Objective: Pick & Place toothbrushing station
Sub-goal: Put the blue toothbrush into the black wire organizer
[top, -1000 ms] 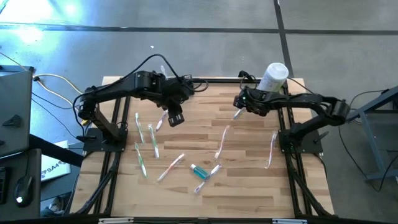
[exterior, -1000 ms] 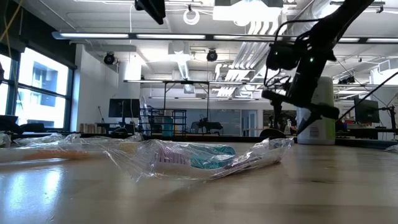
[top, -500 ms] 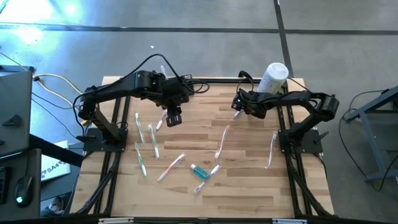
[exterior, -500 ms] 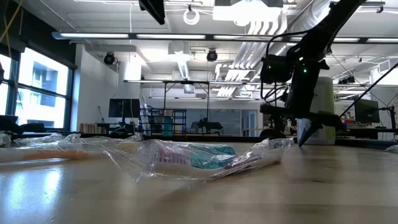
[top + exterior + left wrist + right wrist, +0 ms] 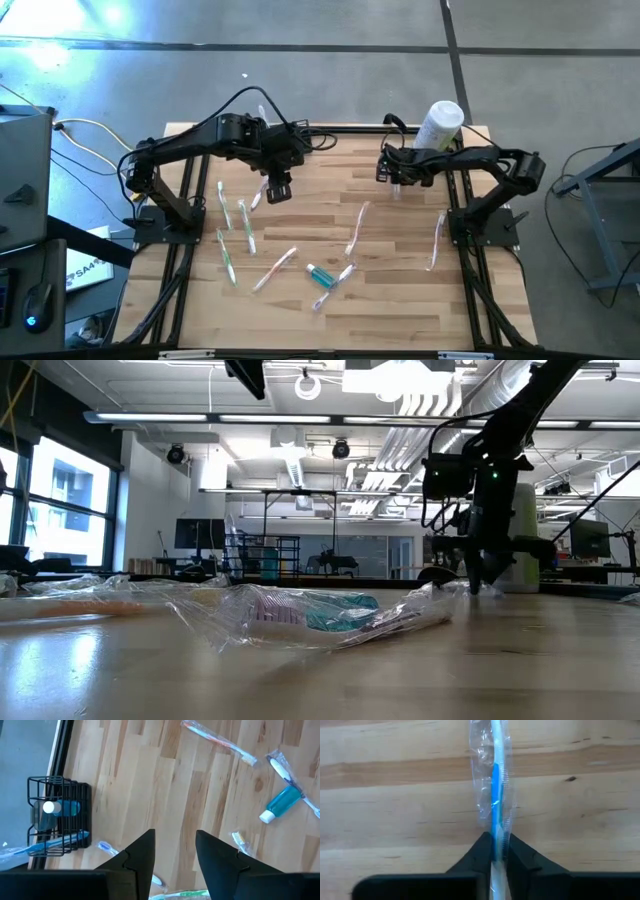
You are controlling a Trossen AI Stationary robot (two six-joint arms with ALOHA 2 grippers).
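The toothbrushing station (image 5: 57, 817), a small black wire rack, stands at the table's far edge and holds a blue tube and a blue toothbrush. My left gripper (image 5: 175, 837) is open and empty above the table (image 5: 277, 190), near the rack. My right gripper (image 5: 495, 840) points down at the far right (image 5: 393, 178) and is shut on a plastic-wrapped blue and white toothbrush (image 5: 495, 785). It also shows in the low view (image 5: 480, 582), in front of a tall white container (image 5: 520, 540). My right gripper pinches the wrapped toothbrush's handle (image 5: 495, 832) between its two fingers, plastic wrap and all. The fingers come from above, pointing down, and the toothbrush lies flat along the table, across them.
Several wrapped toothbrushes lie loose on the wooden table, at the left (image 5: 240, 225), the middle (image 5: 357, 228) and the right (image 5: 437, 240). A teal toothpaste tube (image 5: 318, 273) lies near the middle front. The tall white container (image 5: 438, 125) stands at the far right.
My right gripper has tipped from a slant to pointing straight down and has gone a little lower, and has shut on the wrapped toothbrush.
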